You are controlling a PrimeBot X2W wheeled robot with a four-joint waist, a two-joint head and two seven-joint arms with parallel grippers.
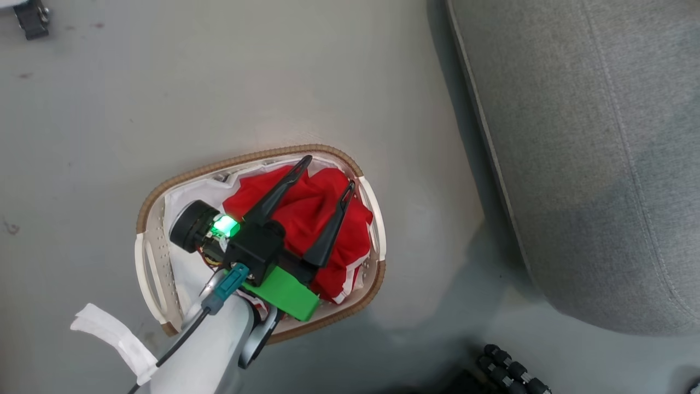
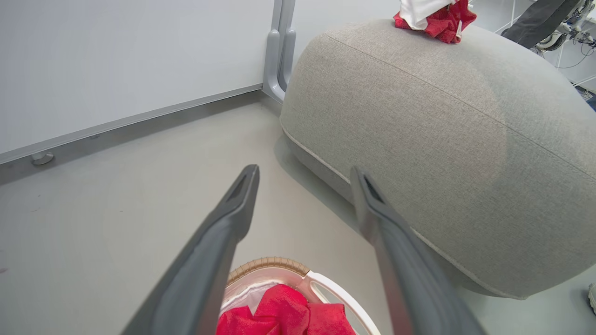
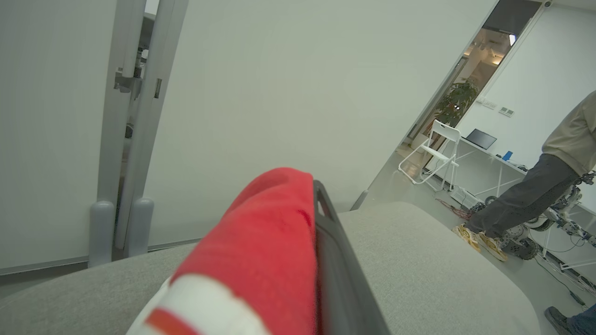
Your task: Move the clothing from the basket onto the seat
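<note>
Black left hand (image 1: 328,172) carries a green bracket (image 1: 281,293).

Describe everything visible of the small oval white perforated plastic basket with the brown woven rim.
The basket stands upright on the grey floor, left of the grey upholstered seat and apart from it. Its white handles sit at both ends; a white cloth liner lines it. Crumpled red clothing lies inside. The open left gripper hangs above.

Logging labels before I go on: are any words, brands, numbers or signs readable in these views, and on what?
No text can be read.
The clothing in the basket: no label or print shows.
The clothing on the seat: none shows either.
The laptop: too small to read.
</note>
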